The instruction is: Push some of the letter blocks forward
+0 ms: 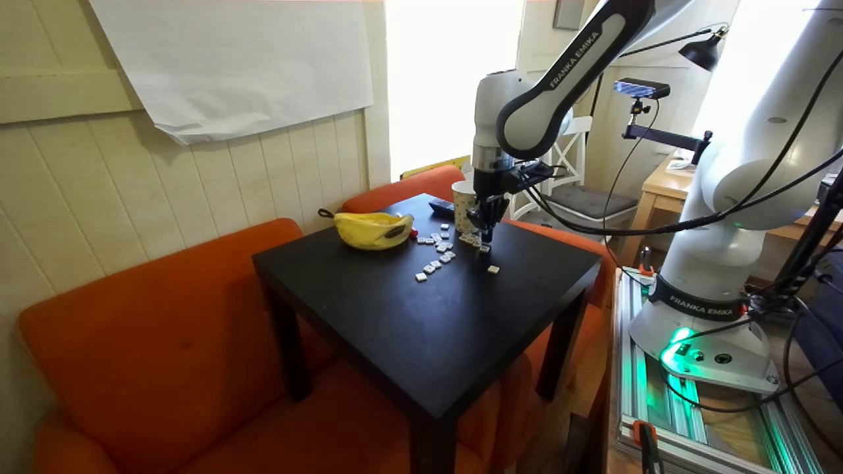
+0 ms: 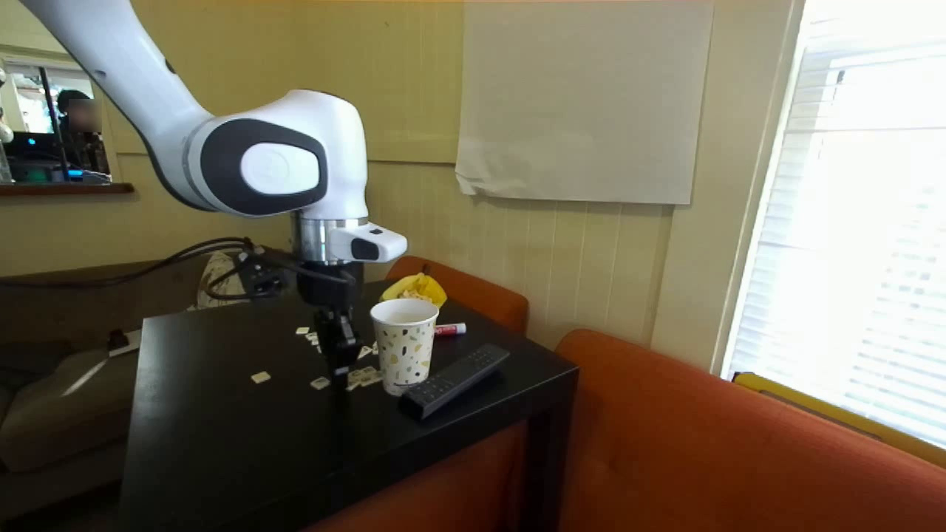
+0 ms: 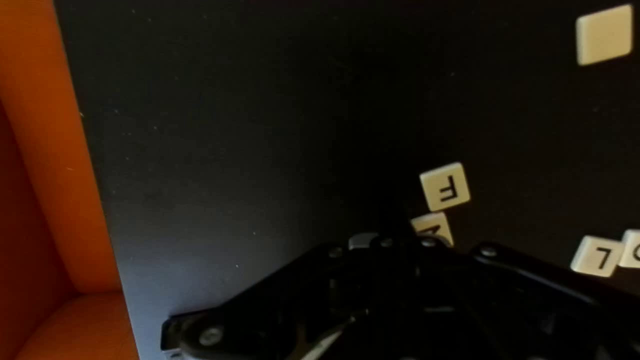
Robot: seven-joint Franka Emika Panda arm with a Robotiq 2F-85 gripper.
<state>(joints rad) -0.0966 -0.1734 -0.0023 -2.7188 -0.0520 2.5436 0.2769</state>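
Observation:
Whitish letter blocks lie scattered on the black table [image 1: 421, 329]. In an exterior view several form a slanting line, with the block at its near end [image 1: 421, 277] and a lone block [image 1: 493, 269] to the right. My gripper [image 2: 340, 380] is shut, pointing down at the table among the blocks beside the cup. From the wrist, a block marked F [image 3: 446, 187] lies just ahead of the jaws. A second block [image 3: 434, 224] close to it is partly covered by the gripper; contact is unclear. Farther right are an L block [image 3: 598, 256] and an unmarked one [image 3: 604, 35].
A patterned paper cup [image 2: 404, 347] stands close beside the gripper, with a black remote [image 2: 454, 380] next to it. Behind are a red tube [image 2: 450, 329] and a yellow banana-shaped holder [image 1: 372, 230]. Orange seating [image 1: 164, 329] borders the table.

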